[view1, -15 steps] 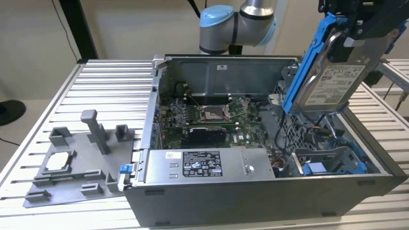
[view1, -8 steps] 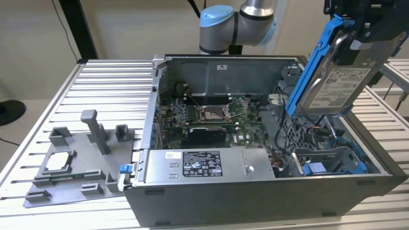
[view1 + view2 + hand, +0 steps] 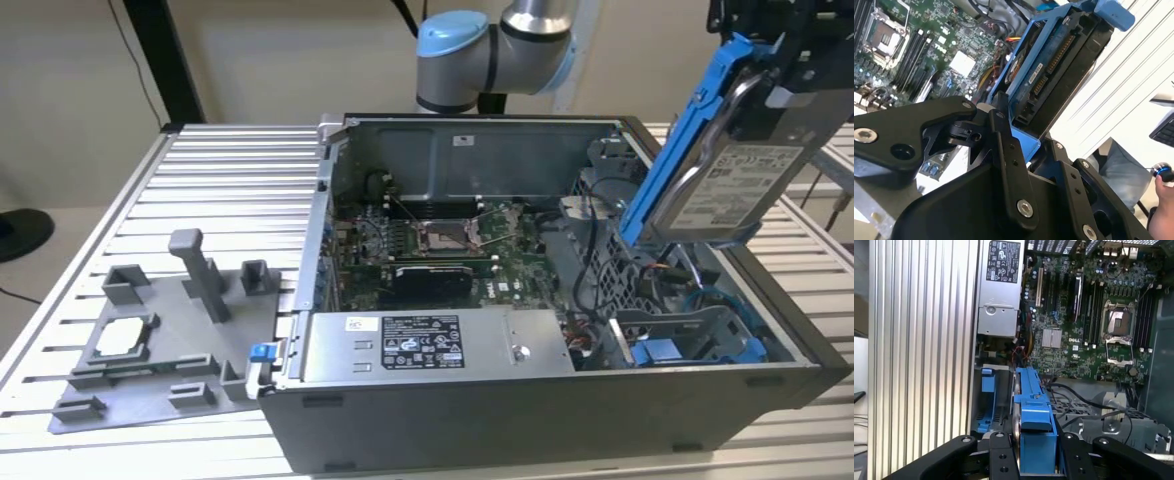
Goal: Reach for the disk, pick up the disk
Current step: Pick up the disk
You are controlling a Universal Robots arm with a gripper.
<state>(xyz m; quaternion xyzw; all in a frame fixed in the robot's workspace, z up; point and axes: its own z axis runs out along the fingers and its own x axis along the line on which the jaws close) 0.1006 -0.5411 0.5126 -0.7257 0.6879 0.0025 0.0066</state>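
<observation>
Gripper [image 3: 787, 75]: fingers [image 3: 999, 460] closed on the disk's blue frame, one each side, one of them on the upper end of the label face. Disk [image 3: 727, 180]: held edge-up, tilted, in the air above the case's drive bays at the exterior view's right; pick-up judged done. Case [image 3: 534, 400]: open on the slatted table [image 3: 214, 170]; holds motherboard [image 3: 427, 240], power supply [image 3: 427, 345], cables, and a blue bracket [image 3: 667, 350] in the bay. Grey fixture [image 3: 147, 350]: beside the case.
</observation>
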